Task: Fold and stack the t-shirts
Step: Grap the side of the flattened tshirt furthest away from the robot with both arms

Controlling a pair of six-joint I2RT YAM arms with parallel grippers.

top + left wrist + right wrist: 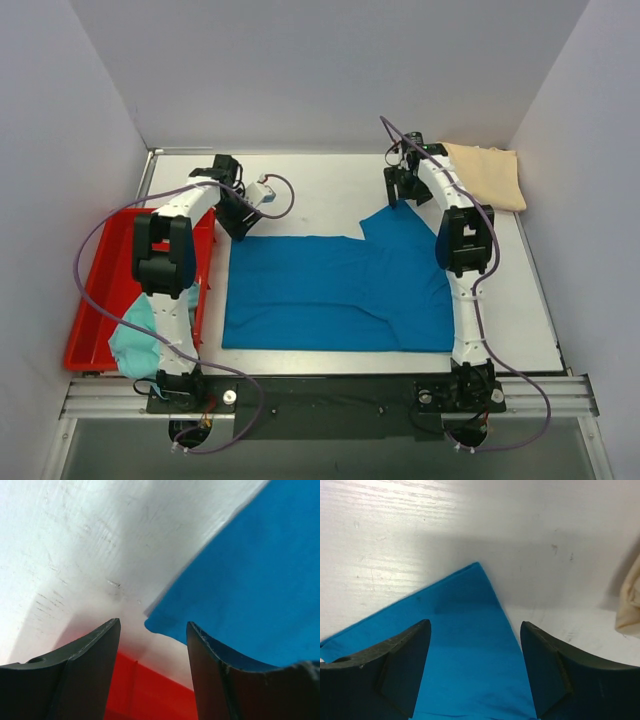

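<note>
The deep blue t-shirt (340, 290) lies on the white table with its near side folded in, one sleeve reaching up toward the back right. My left gripper (240, 222) is open and empty just above the shirt's back left corner (165, 622). My right gripper (402, 192) is open and empty over the tip of the blue sleeve (470, 630). The cream-beige t-shirt (487, 175) lies folded at the back right; its edge shows in the right wrist view (631, 605). The teal t-shirt (140, 340) is bunched in the near end of the red tray.
The red plastic tray (105, 290) stands along the table's left edge, under the left arm; its wall shows in the left wrist view (150, 690). Grey walls close in the table on three sides. Purple cables loop from both arms.
</note>
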